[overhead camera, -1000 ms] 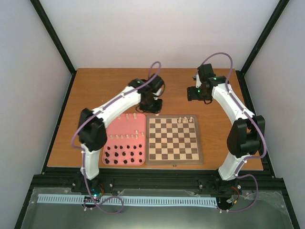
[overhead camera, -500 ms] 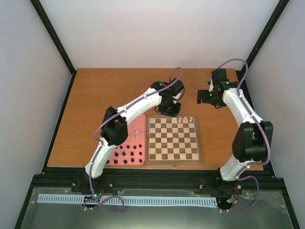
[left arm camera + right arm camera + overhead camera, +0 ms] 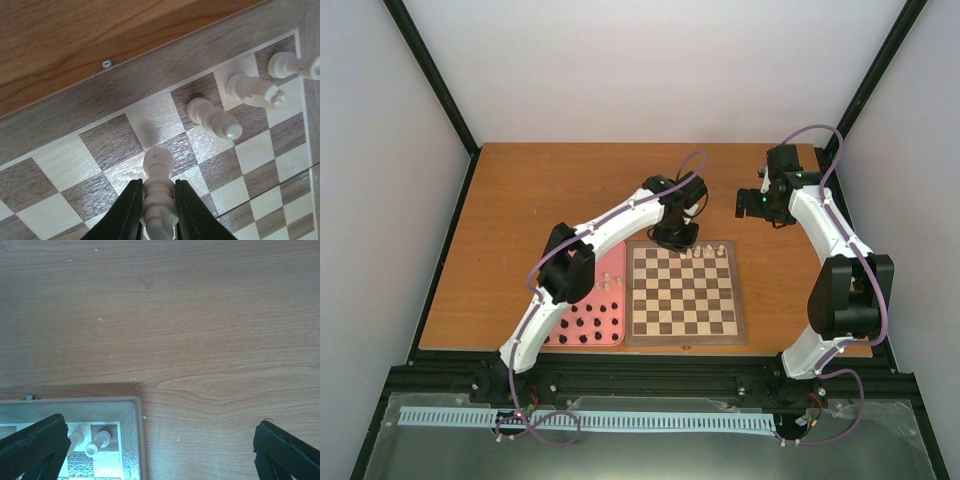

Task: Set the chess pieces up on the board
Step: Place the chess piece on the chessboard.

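Observation:
My left gripper is shut on a cream-white chess piece, held just above a square near the far edge of the board. Three more white pieces stand to its right in the back row, toward the corner. From above, the left gripper hangs over the far edge of the board. My right gripper hovers off the board's far right corner, open and empty. Its wrist view shows the board corner and two pieces between the wide-open fingers.
The pink tray lies left of the board, partly hidden under my left arm, with several black figures and a few white ones in it. Bare wooden table lies beyond and left of the board.
My left arm has swung to the right along the board's far edge with the piece in its grip, then dropped slightly. My right gripper pulled back to the right and opened fully.

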Controlling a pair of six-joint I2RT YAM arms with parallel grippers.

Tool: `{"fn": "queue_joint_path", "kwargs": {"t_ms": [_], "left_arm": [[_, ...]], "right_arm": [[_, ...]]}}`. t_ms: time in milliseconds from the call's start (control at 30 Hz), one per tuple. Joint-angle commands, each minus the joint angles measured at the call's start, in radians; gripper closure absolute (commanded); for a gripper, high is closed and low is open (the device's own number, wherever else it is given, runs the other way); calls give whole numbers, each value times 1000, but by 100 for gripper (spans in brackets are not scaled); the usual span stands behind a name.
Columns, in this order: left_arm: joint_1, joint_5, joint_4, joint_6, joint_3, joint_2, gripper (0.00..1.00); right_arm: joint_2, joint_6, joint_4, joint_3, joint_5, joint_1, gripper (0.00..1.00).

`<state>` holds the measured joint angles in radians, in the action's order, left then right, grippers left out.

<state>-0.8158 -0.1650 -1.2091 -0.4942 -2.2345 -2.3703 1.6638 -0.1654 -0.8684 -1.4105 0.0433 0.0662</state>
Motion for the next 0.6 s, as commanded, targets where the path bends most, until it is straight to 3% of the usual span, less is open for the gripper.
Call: {"fn": "queue_joint_path", "kwargs": {"t_ms": [0, 567], "left_arm": [[-12, 5, 0, -3, -51, -24, 99], [-13, 21, -27, 10, -140, -96, 99]], "right_arm": [[-26, -5, 15, 11, 12, -11, 0], [-20, -2, 20, 18, 25, -17, 0]]}}
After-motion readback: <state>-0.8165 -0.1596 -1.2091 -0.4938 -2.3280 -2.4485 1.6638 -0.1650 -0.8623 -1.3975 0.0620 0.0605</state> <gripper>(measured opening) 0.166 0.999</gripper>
